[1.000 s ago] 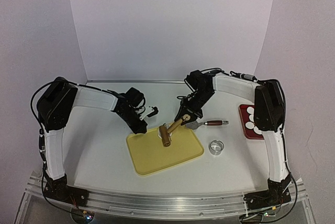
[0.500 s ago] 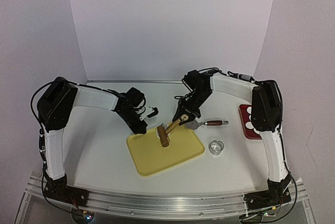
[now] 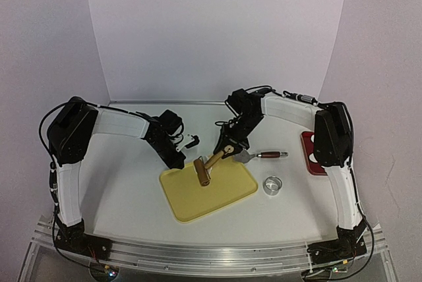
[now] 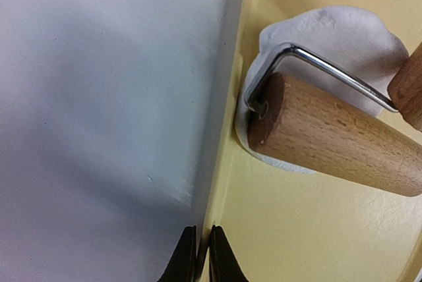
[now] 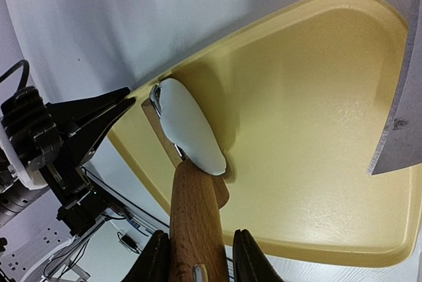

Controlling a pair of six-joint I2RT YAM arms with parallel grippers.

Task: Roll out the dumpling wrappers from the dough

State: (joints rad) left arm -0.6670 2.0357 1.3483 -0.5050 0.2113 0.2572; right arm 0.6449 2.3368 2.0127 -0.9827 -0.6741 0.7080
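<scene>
A white irregular dough patch (image 4: 343, 31) lies at the middle of the yellow tray's far edge. A wooden roller (image 3: 202, 172) with a metal bracket (image 4: 316, 64) rests on the dough. My right gripper (image 3: 227, 150) is shut on the roller's wooden handle (image 5: 194, 229). My left gripper (image 3: 177, 161) is shut on the tray's far rim near the left corner (image 4: 227, 130), its jaws pinching the rim between them. The dough also shows in the right wrist view (image 5: 188, 127). Round wrapper discs are visible on the red plate; the right arm hides most of it.
A scraper with a red-brown handle (image 3: 267, 155) lies just beyond the tray's right far corner; its blade (image 5: 402, 130) shows in the right wrist view. A metal ring cutter (image 3: 272, 185) stands right of the tray. White walls enclose the table.
The right gripper has pushed the roller a little to the left across the dough, toward the tray's left rim. The left gripper has held still on the far rim.
</scene>
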